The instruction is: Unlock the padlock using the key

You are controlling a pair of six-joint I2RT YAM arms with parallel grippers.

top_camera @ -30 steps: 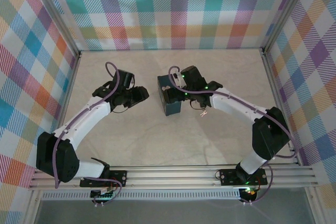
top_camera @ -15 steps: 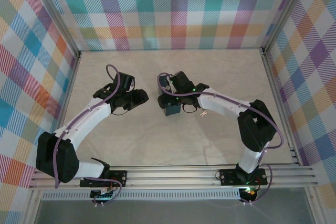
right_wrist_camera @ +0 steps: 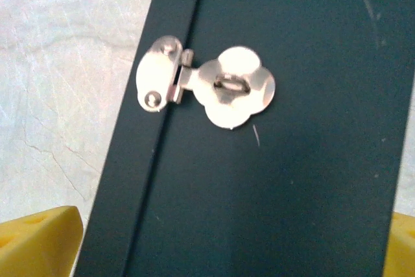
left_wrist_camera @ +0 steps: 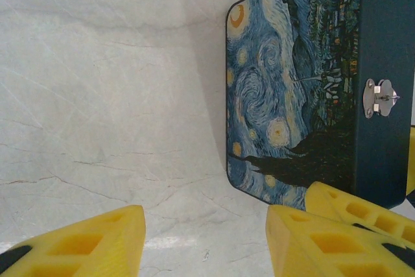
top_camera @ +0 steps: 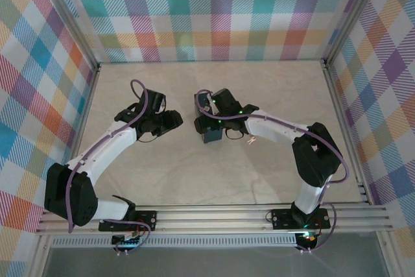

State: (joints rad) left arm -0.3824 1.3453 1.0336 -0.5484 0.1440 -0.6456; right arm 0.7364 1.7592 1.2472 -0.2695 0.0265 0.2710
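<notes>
Standing on the pale marbled tabletop (top_camera: pixel 194 180) is a dark blue box painted with a swirling starry night sky (top_camera: pixel 211 137), placed between the two arms. Its lid is down, so anything inside is hidden. In the right wrist view a silver clover-shaped hasp (right_wrist_camera: pixel 214 87) lies flat across the seam of the box's plain dark side, its flap slipped over a small staple.

The right gripper (top_camera: pixel 209 126) hangs over the box with its yellow fingers (right_wrist_camera: pixel 39 241) spread wide, one off each side of that dark face. Whether they touch the box cannot be told.

The left gripper (top_camera: pixel 170 120) sits just left of the box with its yellow fingers (left_wrist_camera: pixel 84 241) also held apart and nothing between them. Its camera looks along the table at the painted face and the hasp on the adjoining side.

A tiny pale metal piece (top_camera: pixel 249 140) lies on the table just right of the box, beside the right forearm. It is too small to tell whether it is the padlock or the key.
</notes>
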